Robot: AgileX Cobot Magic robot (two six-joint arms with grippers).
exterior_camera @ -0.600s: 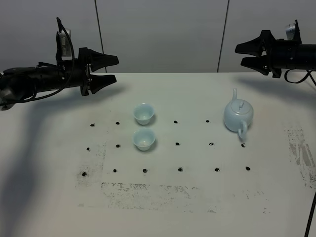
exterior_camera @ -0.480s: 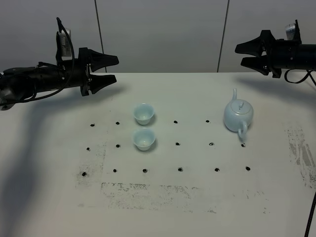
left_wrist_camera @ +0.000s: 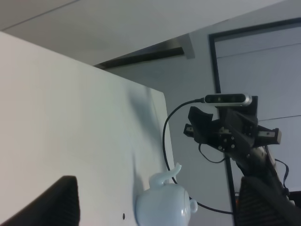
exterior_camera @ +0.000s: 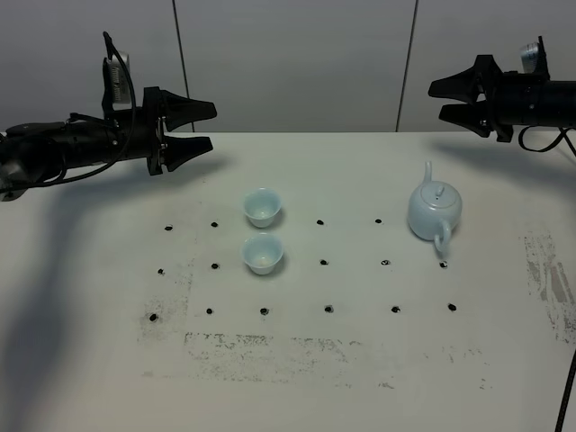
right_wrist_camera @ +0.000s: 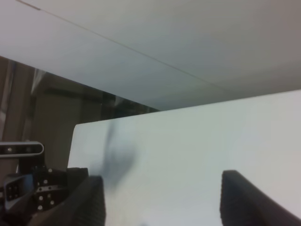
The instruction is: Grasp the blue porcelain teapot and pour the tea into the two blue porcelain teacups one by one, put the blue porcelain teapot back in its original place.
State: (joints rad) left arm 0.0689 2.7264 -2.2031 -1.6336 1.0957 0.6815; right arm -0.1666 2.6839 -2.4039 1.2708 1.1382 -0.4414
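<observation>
The blue porcelain teapot [exterior_camera: 435, 211] stands on the right half of the white table [exterior_camera: 90, 360], spout toward the back and handle toward the front. It also shows in the left wrist view, teapot [left_wrist_camera: 164, 209], between the fingers [left_wrist_camera: 51, 205]. The two blue porcelain teacups stand left of centre, one cup [exterior_camera: 262, 206] behind the other cup [exterior_camera: 262, 253]. My left gripper [exterior_camera: 210, 126] hovers open above the back left of the table. My right gripper [exterior_camera: 436, 101] hovers open above the back right, behind and above the teapot. Both hold nothing.
Rows of small black dots [exterior_camera: 324, 263] mark the table, with dark scuffed patches near the front [exterior_camera: 270, 346] and at the right edge [exterior_camera: 549, 279]. A grey panelled wall [exterior_camera: 297, 63] runs behind. A black cable [exterior_camera: 567, 396] hangs at the far right.
</observation>
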